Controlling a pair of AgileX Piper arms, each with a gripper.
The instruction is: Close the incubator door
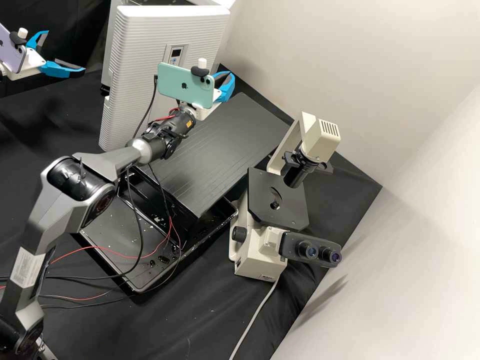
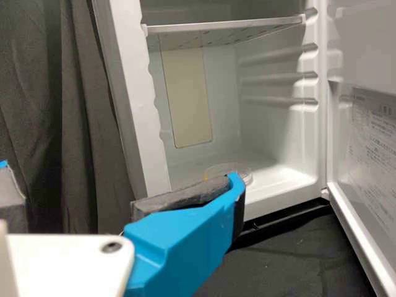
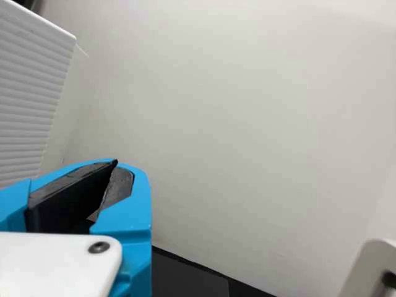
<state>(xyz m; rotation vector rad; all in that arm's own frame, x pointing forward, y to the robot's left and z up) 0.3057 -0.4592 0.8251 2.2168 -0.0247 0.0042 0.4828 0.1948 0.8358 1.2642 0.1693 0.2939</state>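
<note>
One incubator door, white, ribbed outside, with a small display; wide open on its cabinet, the inner face, printed label included, turned outward in the left wrist view. One left gripper, to the left of the door in the high view, apart from its ribbed face; blue fingers spread wide, nothing between them. One right gripper, near the door's right edge in the high view; fingertips brought together, nothing pinched. Inside the cabinet, behind the door's opening: one shelf, set high; one clear round dish, on the cabinet floor, partly hidden by a left finger. One purple phone, on the left arm, left of the door; one green phone, on the right arm, partly in front of the door. Nearer the camera than the door: one grooved black panel, slanting over a black tray. Farther to the door's right, upright: one cream and black microscope with twin eyepieces.
</note>
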